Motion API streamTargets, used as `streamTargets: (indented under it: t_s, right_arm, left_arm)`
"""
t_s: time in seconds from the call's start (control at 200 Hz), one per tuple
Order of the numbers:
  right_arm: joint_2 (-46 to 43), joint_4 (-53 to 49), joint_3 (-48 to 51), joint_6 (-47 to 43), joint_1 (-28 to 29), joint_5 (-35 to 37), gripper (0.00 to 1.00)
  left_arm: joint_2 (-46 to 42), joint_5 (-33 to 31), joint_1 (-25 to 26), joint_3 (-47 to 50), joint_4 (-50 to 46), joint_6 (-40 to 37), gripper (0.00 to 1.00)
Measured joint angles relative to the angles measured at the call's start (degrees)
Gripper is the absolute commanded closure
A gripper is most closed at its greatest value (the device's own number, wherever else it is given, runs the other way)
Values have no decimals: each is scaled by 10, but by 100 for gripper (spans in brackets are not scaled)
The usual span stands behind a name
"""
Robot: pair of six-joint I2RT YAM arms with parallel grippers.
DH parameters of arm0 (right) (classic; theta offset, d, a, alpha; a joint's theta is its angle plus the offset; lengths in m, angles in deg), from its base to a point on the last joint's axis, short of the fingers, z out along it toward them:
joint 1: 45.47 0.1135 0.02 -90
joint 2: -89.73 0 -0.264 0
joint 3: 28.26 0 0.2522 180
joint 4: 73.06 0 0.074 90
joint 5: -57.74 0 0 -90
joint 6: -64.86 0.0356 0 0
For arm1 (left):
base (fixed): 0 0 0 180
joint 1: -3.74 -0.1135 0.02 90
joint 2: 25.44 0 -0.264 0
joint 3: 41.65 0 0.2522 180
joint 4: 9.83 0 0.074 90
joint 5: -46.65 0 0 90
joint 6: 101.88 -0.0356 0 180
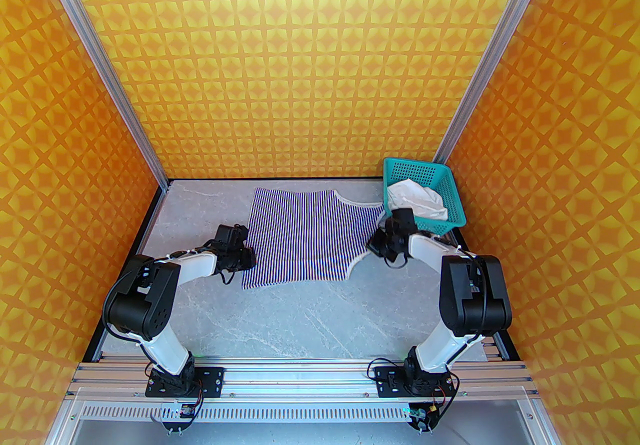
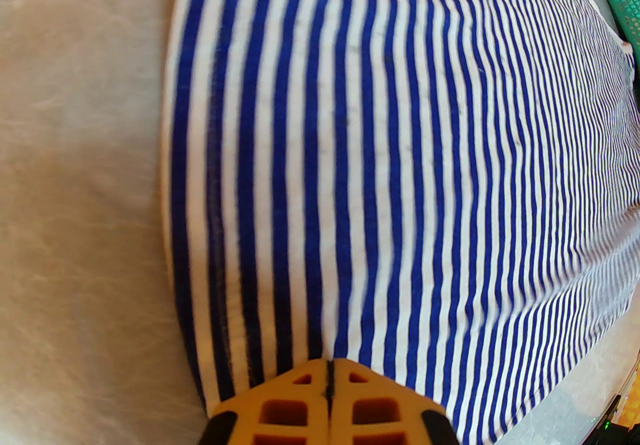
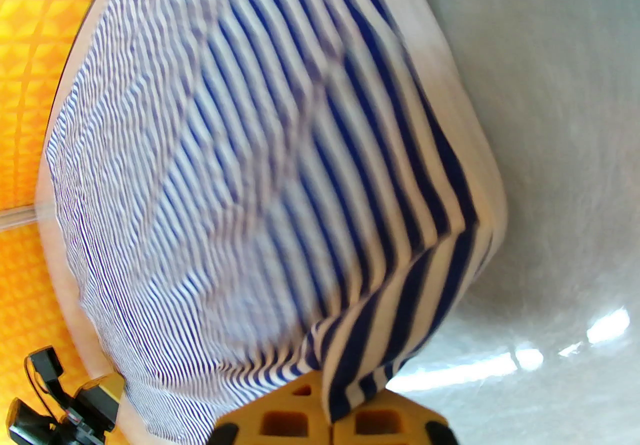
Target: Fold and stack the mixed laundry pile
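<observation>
The left tool (image 2: 327,380) is clenched on the edge of the small blue-and-white thin-striped cloth garment (image 1: 305,238), at the garment's 8 o'clock side in the top view. The right tool (image 3: 330,425) is clenched on a lifted fold at its 3 o'clock side. The garment lies spread mid-way across the grey marbled worktop (image 1: 300,318). At 2 o'clock from it, the large plain white wrinkled cloth (image 1: 417,200) sits in the teal perforated plastic basket (image 1: 452,188).

Flat striped garment (image 1: 305,238), bunched white cloth (image 1: 417,200)

One garment (image 1: 305,233), one cloth (image 1: 417,200), one basket (image 1: 415,169)
</observation>
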Motion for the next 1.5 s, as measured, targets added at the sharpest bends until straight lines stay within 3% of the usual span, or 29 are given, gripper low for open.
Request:
streamTargets:
  t_s: [0.095,0.205,0.42,0.52,0.56,0.67,0.815,0.93,1.09,1.205,1.35,1.5]
  right_arm:
    - [-4,-66,-57,-31,39,59,91]
    - [-21,-114,-97,-52,86,116,91]
    - [-78,-136,-32,-54,99,147,89]
    - [-80,-145,-5,-56,99,151,90]
    - [-80,-151,-5,-58,103,156,84]
    - [-67,-168,-27,-65,126,168,58]
    - [-19,-167,-76,-75,156,163,46]
    - [12,-164,-106,-76,159,143,35]
    - [-3,-167,-108,-76,155,134,33]
    - [-73,-166,-61,-76,138,123,33]
    - [-171,-173,13,-78,81,106,35]
    - [-190,-177,60,-80,40,95,39]
  left_arm:
    - [-3,-2,-14,0,-7,-3,100]
    - [-4,-2,-21,0,-11,-8,100]
    - [-11,-2,-41,0,-24,-19,100]
    - [-35,-3,-74,5,-37,-28,100]
    - [-46,-4,-84,7,-43,-30,100]
    - [-79,-7,-110,8,-56,-41,100]
    - [-104,-6,-112,1,-81,-56,100]
    - [-115,-4,-78,-19,-102,-62,100]
    - [-99,6,23,-45,-101,-63,100]
    - [-33,19,75,-77,-90,-57,100]
    - [57,21,76,-91,-76,-41,100]
    - [54,34,39,-71,-38,-22,100]
